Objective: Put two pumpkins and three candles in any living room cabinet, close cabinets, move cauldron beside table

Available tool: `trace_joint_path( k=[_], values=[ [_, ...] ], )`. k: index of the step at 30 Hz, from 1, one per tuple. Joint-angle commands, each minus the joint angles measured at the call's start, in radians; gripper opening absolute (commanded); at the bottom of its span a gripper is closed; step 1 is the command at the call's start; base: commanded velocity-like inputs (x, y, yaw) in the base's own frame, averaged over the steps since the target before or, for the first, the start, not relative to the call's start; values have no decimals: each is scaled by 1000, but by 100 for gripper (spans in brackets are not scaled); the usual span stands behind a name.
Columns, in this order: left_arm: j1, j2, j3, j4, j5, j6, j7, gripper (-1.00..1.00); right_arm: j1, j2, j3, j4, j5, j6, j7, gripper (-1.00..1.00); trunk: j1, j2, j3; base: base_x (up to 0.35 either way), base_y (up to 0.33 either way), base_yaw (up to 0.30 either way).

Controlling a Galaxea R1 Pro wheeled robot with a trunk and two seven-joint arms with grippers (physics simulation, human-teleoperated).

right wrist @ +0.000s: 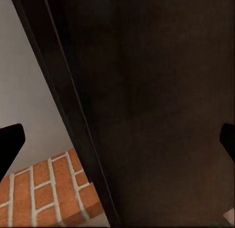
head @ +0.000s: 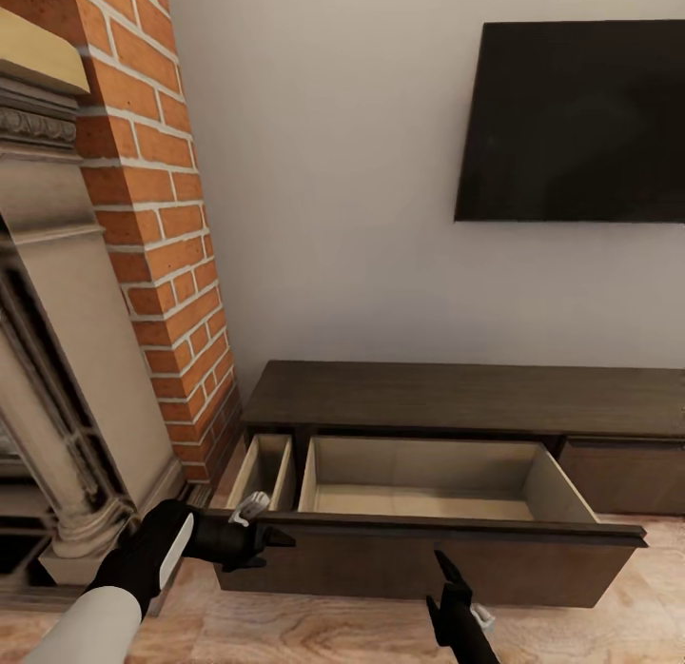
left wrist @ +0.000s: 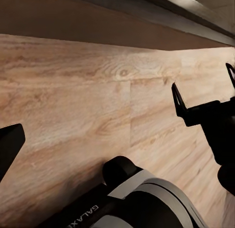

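Closing the cabinet (head: 457, 398) seems to be my step now: its large drawer stands pulled out and looks empty. My left gripper (head: 271, 536) sits at the big drawer front (head: 428, 559), fingers spread wide; my right gripper (head: 447, 588) is low before it, also wide. I should push squarely and slowly.

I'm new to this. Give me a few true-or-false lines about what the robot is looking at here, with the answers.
1. The cabinet's large drawer is pulled open. True.
2. A pumpkin lies in that drawer. False: its pale inside looks bare.
3. The left tool is at the open drawer's front corner. True.
4. The dark screen stands on the cabinet. False: it hangs on the wall above.
5. A brick column stands left of the cabinet. True.
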Motion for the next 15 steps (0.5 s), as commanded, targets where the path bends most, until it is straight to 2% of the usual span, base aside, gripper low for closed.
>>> trace_joint_path(
  k=[1,4,5,7,9,15],
  values=[
    [0,0,2,0,-4,7,-4,100,0,0,-4,1,-6,10,-10,100,-4,7,2,-83,0,0],
    [0,0,0,0,-5,7,-4,100,1,-11,-3,2,-2,10,-58,100,-16,28,12,-238,0,0],
    [0,0,-1,0,-5,7,-4,100,10,-38,-1,3,1,10,-67,100,-20,35,15,-125,0,0],
    [0,0,-2,0,-5,7,-3,100,19,-61,0,26,1,7,-63,100,-27,49,21,-48,0,0],
    [0,3,-1,0,-5,7,-3,100,21,-67,0,58,1,5,-58,100,-35,63,27,-13,0,0],
    [0,10,0,0,-5,7,-3,100,22,-70,0,73,3,4,-58,100,-58,105,46,-2,0,0]
  ],
)
